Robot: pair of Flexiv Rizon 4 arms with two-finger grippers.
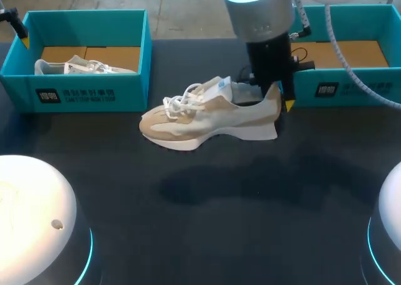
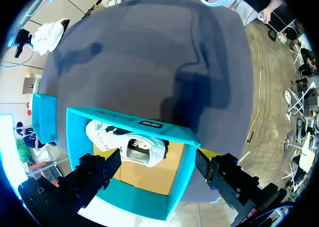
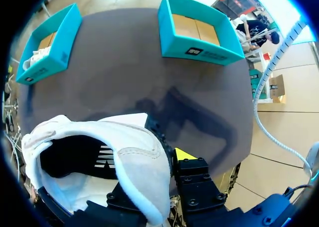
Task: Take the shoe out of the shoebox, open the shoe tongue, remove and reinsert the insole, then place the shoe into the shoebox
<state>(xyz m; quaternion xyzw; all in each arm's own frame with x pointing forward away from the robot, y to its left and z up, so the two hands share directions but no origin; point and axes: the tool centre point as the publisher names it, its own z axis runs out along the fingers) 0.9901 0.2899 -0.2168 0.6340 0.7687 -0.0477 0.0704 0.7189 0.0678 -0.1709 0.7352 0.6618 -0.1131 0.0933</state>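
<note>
Currently the right gripper [image 1: 270,92] pinches the heel of the beige-and-white laced sneaker [image 1: 210,116] held above the dark table [image 1: 250,197], while the left gripper [image 2: 158,173] hangs wide open above a teal cardboard shoebox [image 2: 180,173].

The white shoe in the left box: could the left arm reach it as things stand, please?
Probably yes: the left gripper hangs open above the open-topped left box, nothing covering the white shoe.

The bench [image 1: 219,222] is open in front of the shoe [image 1: 207,119]; behind, the left shoebox [image 1: 88,92], right shoebox [image 1: 351,88] and right arm [image 1: 260,22] crowd it.
</note>
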